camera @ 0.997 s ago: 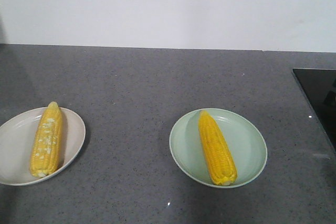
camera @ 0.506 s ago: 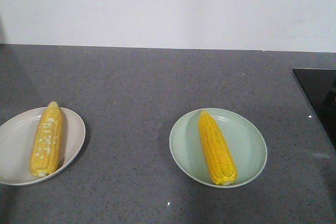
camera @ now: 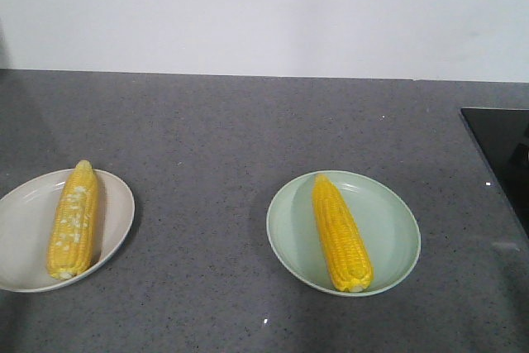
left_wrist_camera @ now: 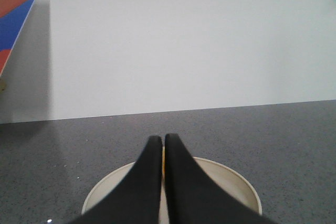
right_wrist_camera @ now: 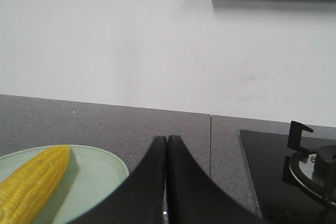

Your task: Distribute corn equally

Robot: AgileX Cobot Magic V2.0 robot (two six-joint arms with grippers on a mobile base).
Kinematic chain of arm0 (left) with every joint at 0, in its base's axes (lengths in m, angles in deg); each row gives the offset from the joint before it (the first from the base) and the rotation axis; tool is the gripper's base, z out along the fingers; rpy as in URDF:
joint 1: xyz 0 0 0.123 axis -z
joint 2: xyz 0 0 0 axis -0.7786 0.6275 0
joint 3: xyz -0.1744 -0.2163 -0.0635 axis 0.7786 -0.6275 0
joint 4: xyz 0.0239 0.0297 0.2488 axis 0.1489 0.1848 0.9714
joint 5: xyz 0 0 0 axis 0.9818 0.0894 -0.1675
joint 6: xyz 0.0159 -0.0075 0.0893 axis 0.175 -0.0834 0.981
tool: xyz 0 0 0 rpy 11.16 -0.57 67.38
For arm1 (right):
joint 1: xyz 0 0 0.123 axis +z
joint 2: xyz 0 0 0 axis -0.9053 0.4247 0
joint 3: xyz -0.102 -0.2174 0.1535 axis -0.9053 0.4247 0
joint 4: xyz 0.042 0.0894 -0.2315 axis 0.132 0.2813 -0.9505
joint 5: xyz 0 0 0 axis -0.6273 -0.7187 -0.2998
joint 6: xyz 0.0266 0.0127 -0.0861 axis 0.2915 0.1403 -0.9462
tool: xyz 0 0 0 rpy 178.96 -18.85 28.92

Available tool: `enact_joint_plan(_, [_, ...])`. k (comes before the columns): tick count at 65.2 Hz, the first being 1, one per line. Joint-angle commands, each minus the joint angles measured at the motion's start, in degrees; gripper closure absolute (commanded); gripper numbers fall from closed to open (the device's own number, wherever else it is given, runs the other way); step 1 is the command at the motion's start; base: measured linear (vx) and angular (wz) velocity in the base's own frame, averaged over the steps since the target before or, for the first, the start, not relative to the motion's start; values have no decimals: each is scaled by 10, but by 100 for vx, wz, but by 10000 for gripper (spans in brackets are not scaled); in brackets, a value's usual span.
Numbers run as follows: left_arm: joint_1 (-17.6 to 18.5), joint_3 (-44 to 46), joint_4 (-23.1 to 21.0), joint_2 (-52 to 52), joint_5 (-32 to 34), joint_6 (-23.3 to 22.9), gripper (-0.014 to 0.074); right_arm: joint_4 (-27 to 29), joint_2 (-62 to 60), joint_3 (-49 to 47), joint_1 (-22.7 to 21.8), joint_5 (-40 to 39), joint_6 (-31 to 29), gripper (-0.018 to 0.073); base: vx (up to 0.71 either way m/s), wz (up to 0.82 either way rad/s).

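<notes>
Front-facing view: one cob (camera: pixel 73 221) is seen on the cream plate (camera: pixel 21 229), one cob (camera: pixel 340 233) on the green plate (camera: pixel 388 229), unchanged from before; distribution is judged complete. Left gripper (left_wrist_camera: pixel 163 141) and right gripper (right_wrist_camera: pixel 167 140) are closed, empty.

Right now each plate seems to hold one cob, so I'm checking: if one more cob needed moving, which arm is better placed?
Neither clearly. The left gripper, shut, faces the white plate; the right gripper, shut, sits beside the green plate.
</notes>
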Motion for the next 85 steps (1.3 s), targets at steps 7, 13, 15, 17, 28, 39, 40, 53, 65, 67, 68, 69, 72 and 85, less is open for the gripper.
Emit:
enact_joint_plan(7, [0, -9, 0, -10, 44, 0, 603, 3, -1, 5, -4, -49, -3, 570, 0, 0])
enact_joint_plan(13, [0, -9, 0, -10, 44, 0, 603, 3, -1, 5, -4, -49, -3, 570, 0, 0])
enact_joint_plan(15, [0, -9, 0, -10, 44, 0, 603, 3, -1, 5, -4, -49, -3, 570, 0, 0])
enact_joint_plan(17, [0, -9, 0, -10, 44, 0, 603, 3, -1, 5, -4, -49, -3, 570, 0, 0])
enact_joint_plan(28, [0, -9, 0, -10, 44, 0, 603, 3, -1, 5, -4, -49, -3, 570, 0, 0])
enact_joint_plan(39, [0, -9, 0, -10, 44, 0, 603, 2, -1, 5, -4, -49, -3, 570, 0, 0])
enact_joint_plan(40, [0, -9, 0, -10, 44, 0, 603, 2, -1, 5, -4, -49, -3, 570, 0, 0])
enact_joint_plan(53, [0, -9, 0, -10, 44, 0, 603, 2, -1, 5, -4, -49, -3, 570, 0, 0])
enact_joint_plan(65, [0, -9, 0, -10, 44, 0, 603, 2, -1, 5, -4, -48, -3, 570, 0, 0])
enact_joint_plan(67, [0, -9, 0, -10, 44, 0, 603, 2, -1, 5, -4, -48, -3, 570, 0, 0])
enact_joint_plan(68, [0, -9, 0, -10, 44, 0, 603, 2, -1, 5, -4, -48, -3, 570, 0, 0])
enact_joint_plan(69, [0, -9, 0, -10, 44, 0, 603, 2, -1, 5, -4, -48, -3, 570, 0, 0])
enact_joint_plan(72, [0, -9, 0, -10, 44, 0, 603, 2, -1, 5, -4, -48, -3, 570, 0, 0])
enact_joint_plan(85, [0, -9, 0, -10, 44, 0, 603, 2, -1, 5, -4, -48, -3, 570, 0, 0])
